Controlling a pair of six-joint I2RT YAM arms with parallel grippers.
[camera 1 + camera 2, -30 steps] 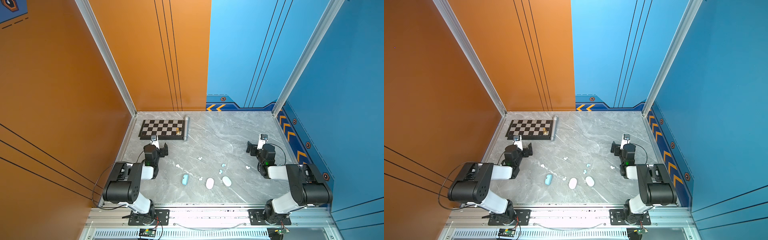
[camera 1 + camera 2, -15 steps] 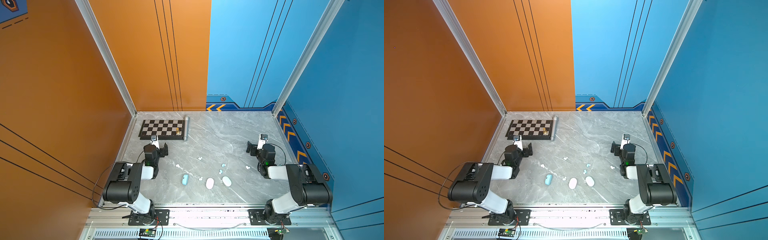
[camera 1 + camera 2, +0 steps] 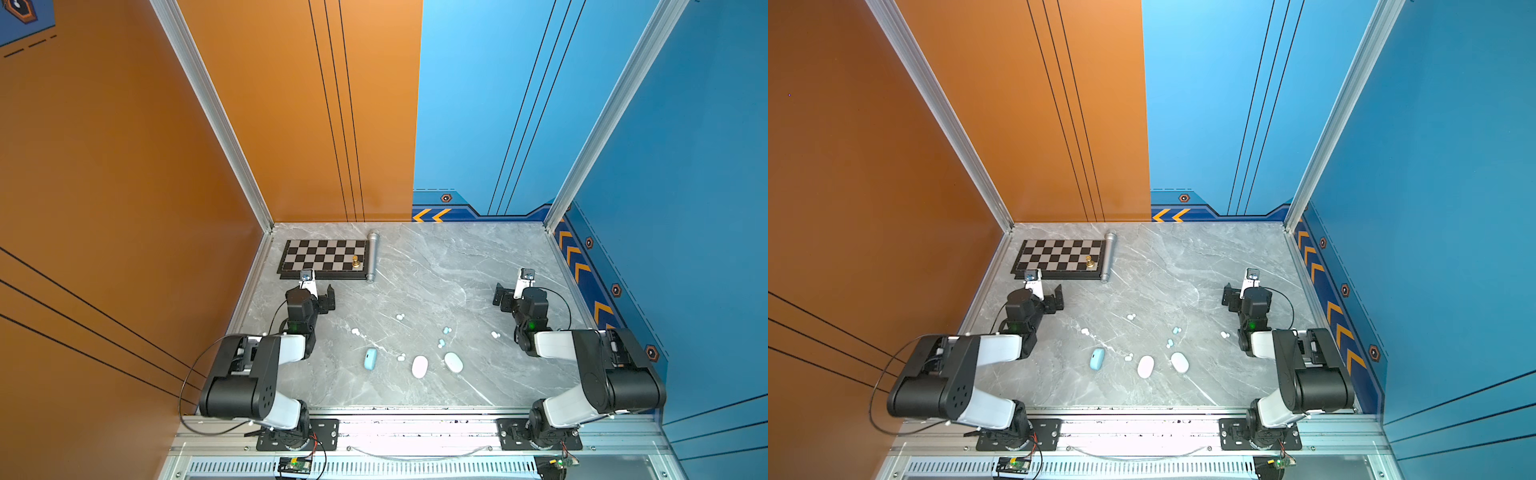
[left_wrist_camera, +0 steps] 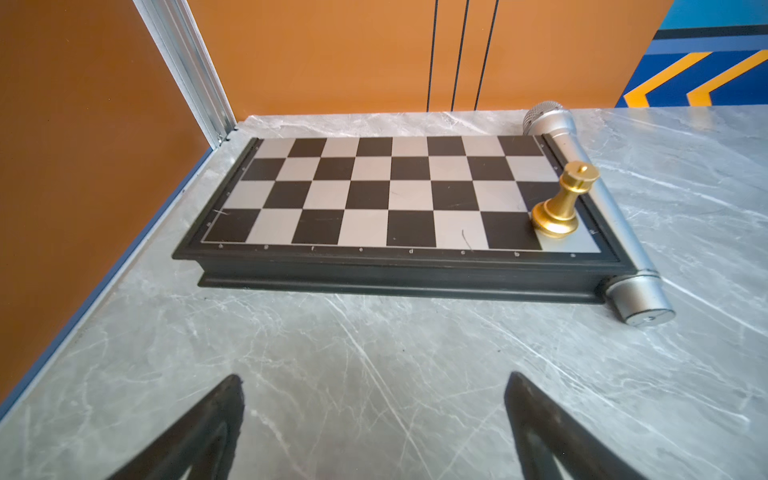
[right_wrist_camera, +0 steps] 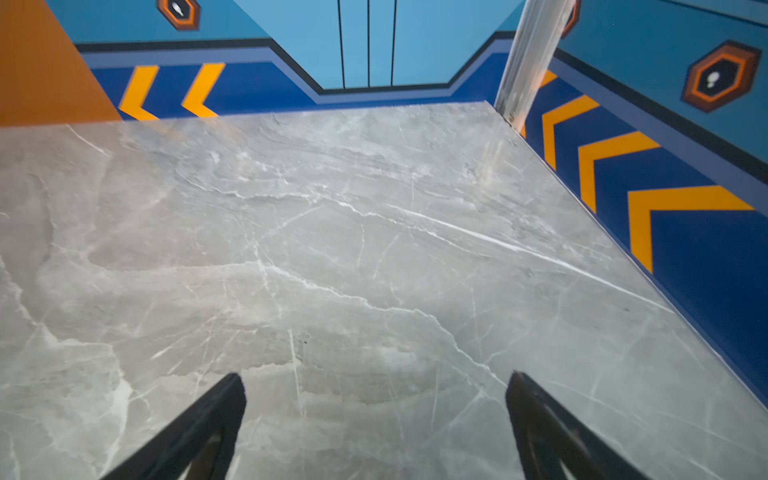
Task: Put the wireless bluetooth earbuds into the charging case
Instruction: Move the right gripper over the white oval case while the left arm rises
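smooth marbled table (image 4: 374, 353), matt metallic microphone (image 4: 619, 226)

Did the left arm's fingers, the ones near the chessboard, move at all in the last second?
No. In a top view the left fingers lie just as close to the front edge of the chessboard as a second ago, open and empty.

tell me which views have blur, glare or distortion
Left wrist view: the wide lens stretches the chessboard; the left fingers are dark and soft. Right wrist view: the right fingers are equally soft; the table has a faint sheen at its far edge. Both top views: sharp, but the front rail is blown out white and the earbuds too small for detail.
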